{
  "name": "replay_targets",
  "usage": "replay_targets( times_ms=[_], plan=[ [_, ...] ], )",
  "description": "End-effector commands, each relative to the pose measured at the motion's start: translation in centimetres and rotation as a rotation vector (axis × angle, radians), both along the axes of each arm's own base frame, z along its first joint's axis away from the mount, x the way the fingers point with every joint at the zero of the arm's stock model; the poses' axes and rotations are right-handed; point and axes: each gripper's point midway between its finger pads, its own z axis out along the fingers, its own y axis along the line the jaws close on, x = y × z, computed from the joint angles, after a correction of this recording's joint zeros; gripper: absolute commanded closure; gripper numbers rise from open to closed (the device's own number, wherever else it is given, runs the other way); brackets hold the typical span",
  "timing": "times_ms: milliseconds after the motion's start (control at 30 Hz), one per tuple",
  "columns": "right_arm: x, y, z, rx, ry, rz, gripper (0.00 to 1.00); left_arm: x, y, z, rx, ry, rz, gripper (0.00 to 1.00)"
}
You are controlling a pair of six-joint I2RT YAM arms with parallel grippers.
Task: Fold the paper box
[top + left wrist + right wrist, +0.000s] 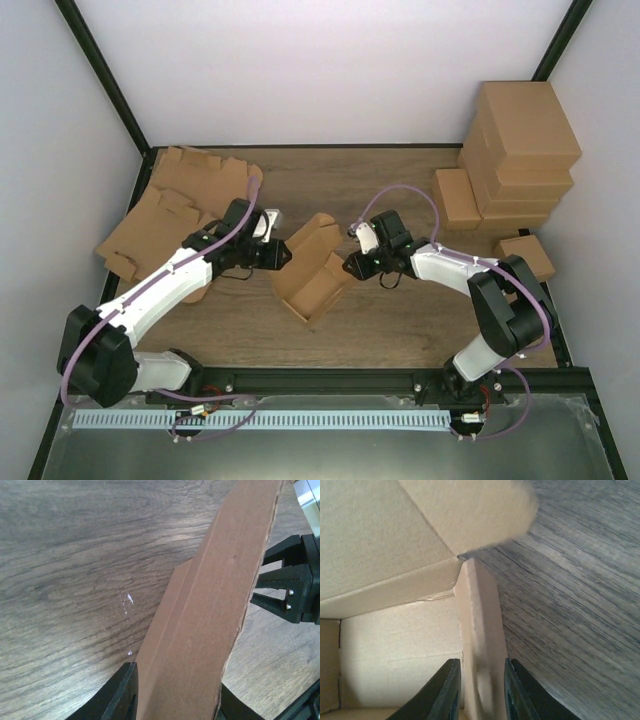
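The paper box (312, 270) stands at the middle of the table (400, 320), with the left gripper (285, 255) at its left and the right gripper (350, 266) at its right. Flat blanks (185, 205) lie in the back-left corner. The cartons (515, 150), seemingly stacked, are in the back-right corner.

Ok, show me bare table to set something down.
Bare table lies at the far middle, between the flat cardboard blanks and the stacked boxes, and near, in front of the paper box. Crowded: both far corners and the centre.

Bright even light; paper box (395, 530) blurred up close.
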Motion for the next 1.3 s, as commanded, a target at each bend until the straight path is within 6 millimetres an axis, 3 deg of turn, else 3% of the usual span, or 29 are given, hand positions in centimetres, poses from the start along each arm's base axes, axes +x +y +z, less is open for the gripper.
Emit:
replay_targets(
  times_ms=[0, 133, 333, 667, 733, 867, 1000, 1267],
  plan=[
    [0.3, -0.3, -0.2, -0.015, -0.019, -0.003, 0.72, -0.3, -1.1, 0.0, -0.124, 0.039, -0.02, 0.71],
    [0.3, 0.0, 0.2, -0.004, -0.054, 0.02, 0.63, -0.8, -1.9, 0.6, -0.165, 0.036, -0.079, 0.71],
    [0.5, 1.6, 1.4, -0.083, -0.238, 0.109, 0.64, -0.8, -1.7, 0.2, -0.13, 0.042, -0.088, 0.7],
    [1.6, 2.9, -0.9, -0.313, -0.32, 0.171, 0.64, -1.1, -2.0, 0.3, -0.124, 0.04, -0.144, 0.71],
    [1.8, 3.1, -0.9, -0.329, -0.326, 0.181, 0.65, -1.3, -2.1, 0.2, -0.125, 0.044, -0.153, 0.75],
    [2.1, 3.3, -1.1, -0.366, -0.339, 0.209, 0.71, -1.2, -2.0, -0.1, -0.115, 0.054, -0.15, 0.8],
    [2.4, 2.3, -2.2, -0.445, -0.34, 0.205, 0.89, -0.7, -1.3, -0.5, -0.103, 0.056, -0.103, 0.81],
    [2.8, 0.5, -3.9, -0.58, -0.353, 0.171, 0.95, -0.7, -0.7, -0.8, -0.177, 0.097, -0.087, 0.81]
  ],
)
